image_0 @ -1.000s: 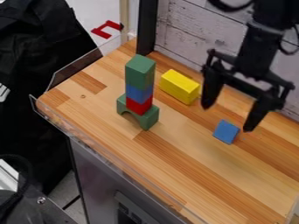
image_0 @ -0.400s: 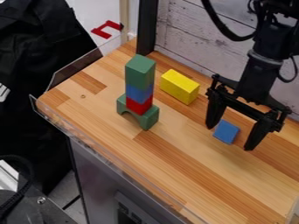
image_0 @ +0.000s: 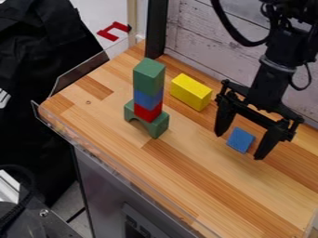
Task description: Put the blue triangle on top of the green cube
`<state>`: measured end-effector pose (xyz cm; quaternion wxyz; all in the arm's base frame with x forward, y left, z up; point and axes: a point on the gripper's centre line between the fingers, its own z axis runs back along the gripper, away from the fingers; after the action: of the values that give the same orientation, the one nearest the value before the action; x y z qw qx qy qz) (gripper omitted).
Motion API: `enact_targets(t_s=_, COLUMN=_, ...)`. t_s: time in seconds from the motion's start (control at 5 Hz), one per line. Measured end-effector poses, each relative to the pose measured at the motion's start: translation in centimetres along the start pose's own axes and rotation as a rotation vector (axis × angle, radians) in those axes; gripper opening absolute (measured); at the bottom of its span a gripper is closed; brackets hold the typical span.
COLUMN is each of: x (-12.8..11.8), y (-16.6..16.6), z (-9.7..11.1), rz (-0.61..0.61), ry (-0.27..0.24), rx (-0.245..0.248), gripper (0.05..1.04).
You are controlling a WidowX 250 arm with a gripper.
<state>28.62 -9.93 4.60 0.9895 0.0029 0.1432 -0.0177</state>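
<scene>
One triangle [image_0: 240, 140], blue: lying on the counter [image_0: 205, 181], well apart from its goal. Not lifted, not placed.

One cube [image_0: 148, 80], green: topmost of the upright blocks, its upper face bare. Beneath it, in order, a blue block [image_0: 148, 99], a red block [image_0: 148, 112] and a green arch [image_0: 160, 127], the last standing on the counter. The support is thus complete as found; no building up is called for.

One gripper [image_0: 238, 147], black: hanging low over the triangle, jaws spread wide, one to either side of the piece in this view, nothing pinched between them. Whether either touches the triangle cannot be told.

One yellow block [image_0: 191, 92]: on the counter, beside the upright blocks and apart from them. No part in the task.

Condition of the task: early, by judgement at the approach to the grasp. Done: gripper brought about the triangle, jaws parted ready. Outstanding: any last lowering or lining up, the closing, the lift, the carry across to the cube, the setting down, the release and a clean withdrawal. The carry would likely need to be high enough to spare the cube a knock.
</scene>
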Motion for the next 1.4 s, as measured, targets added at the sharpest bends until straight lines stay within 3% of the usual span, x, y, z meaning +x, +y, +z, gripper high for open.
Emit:
enact_targets(t_s=0.2, x=0.4, y=0.5, z=-0.2, rz=0.031, ry=-0.020, rx=0.001, gripper=1.000)
enact_targets(t_s=0.6, x=1.5, y=0.3, z=-1.0, rz=0.031, ry=-0.011, rx=-0.051, gripper=1.000)
enact_targets(t_s=0.8, x=2.4, y=0.1, z=-0.6, rz=0.022, ry=-0.031, rx=-0.057, gripper=1.000)
enact_targets(t_s=1.4, x=3.7, y=0.1, z=-2.4, rz=0.020, ry=0.008, rx=-0.070, gripper=1.000)
